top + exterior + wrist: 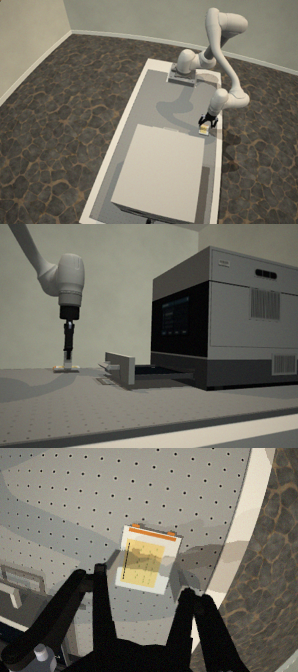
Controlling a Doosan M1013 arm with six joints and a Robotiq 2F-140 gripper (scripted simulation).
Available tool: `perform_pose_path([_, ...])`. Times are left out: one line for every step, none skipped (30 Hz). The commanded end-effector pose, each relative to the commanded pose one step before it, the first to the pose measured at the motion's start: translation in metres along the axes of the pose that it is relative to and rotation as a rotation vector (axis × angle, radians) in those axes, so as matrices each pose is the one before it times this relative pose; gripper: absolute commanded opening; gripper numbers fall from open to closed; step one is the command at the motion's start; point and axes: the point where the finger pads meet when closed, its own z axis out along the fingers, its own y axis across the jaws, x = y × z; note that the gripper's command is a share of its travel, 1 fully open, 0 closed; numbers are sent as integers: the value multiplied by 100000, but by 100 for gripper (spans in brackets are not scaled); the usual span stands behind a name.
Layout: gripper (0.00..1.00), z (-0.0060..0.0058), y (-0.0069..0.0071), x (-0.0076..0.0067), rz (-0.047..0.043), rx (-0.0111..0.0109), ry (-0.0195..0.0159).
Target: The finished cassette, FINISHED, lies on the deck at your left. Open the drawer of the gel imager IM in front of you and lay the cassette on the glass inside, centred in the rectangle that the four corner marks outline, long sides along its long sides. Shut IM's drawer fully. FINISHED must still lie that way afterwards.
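Observation:
The cassette FINISHED (203,129) (63,368) (148,559), a small white plate with a yellow window and an orange edge, is held flat just above the deck (149,93) near its edge. My gripper (207,124) (67,358) (145,564) stands straight down over it, with one finger on each long side, shut on it. The gel imager IM (161,171) (236,317) is a big grey box. Its drawer (121,368) is pulled out towards the cassette, and the dark glass (155,369) shows inside. The corner marks are not visible.
The drawer's handle (107,366) (19,581) sticks out close beside the gripper. The deck's white border (219,146) (242,538) and the drop to the floor lie just past the cassette. The arm's base (182,74) stands at the deck's far end.

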Motion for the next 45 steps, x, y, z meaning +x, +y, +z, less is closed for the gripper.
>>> perform_pose_path([10,-928,211,-99,-549,-255,-47])
perform_pose_path([10,-133,0,0,0,0,0])
perform_pose_path([10,-133,0,0,0,0,0])
perform_pose_path([10,-133,0,0,0,0,0])
perform_pose_path([10,-133,0,0,0,0,0])
perform_pose_path([10,-133,0,0,0,0,0])
perform_pose_path([10,-133,0,0,0,0,0])
perform_pose_path([10,0,0,0,0,0,0])
perform_pose_path([10,0,0,0,0,0,0])
perform_pose_path([10,-133,0,0,0,0,0])
perform_pose_path([10,-133,0,0,0,0,0])
perform_pose_path([10,-133,0,0,0,0,0])
perform_pose_path([10,-133,0,0,0,0,0])
perform_pose_path([10,-133,0,0,0,0,0])
perform_pose_path([10,-133,0,0,0,0,0])
perform_pose_path([10,-133,0,0,0,0,0])
perform_pose_path([10,-133,0,0,0,0,0])
perform_pose_path([10,-133,0,0,0,0,0])
perform_pose_path([10,-133,0,0,0,0,0])
perform_pose_path([10,-133,0,0,0,0,0])
perform_pose_path([10,-133,0,0,0,0,0])
perform_pose_path([10,-133,0,0,0,0,0])
perform_pose_path([10,-133,0,0,0,0,0])
perform_pose_path([10,-133,0,0,0,0,0])
perform_pose_path([10,0,0,0,0,0,0])
perform_pose_path([10,0,0,0,0,0,0])
perform_pose_path([10,-133,0,0,0,0,0])
perform_pose_path([10,-133,0,0,0,0,0])
perform_pose_path([10,-133,0,0,0,0,0])
perform_pose_path([10,-133,0,0,0,0,0])
perform_pose_path([10,-133,0,0,0,0,0])
perform_pose_path([10,-133,0,0,0,0,0])
perform_pose_path([10,-133,0,0,0,0,0])
perform_pose_path([10,-133,0,0,0,0,0])
perform_pose_path([10,-133,0,0,0,0,0])
perform_pose_path([10,-133,0,0,0,0,0])
perform_pose_path([10,-67,0,0,0,0,0])
perform_pose_path([10,0,0,0,0,0,0])
perform_pose_path([10,0,0,0,0,0,0])
perform_pose_path([10,0,0,0,0,0,0])
perform_pose_path([10,0,0,0,0,0,0])
perform_pose_path([10,0,0,0,0,0,0])
perform_pose_path([10,0,0,0,0,0,0])
perform_pose_path([10,0,0,0,0,0,0])
perform_pose_path([10,0,0,0,0,0,0])
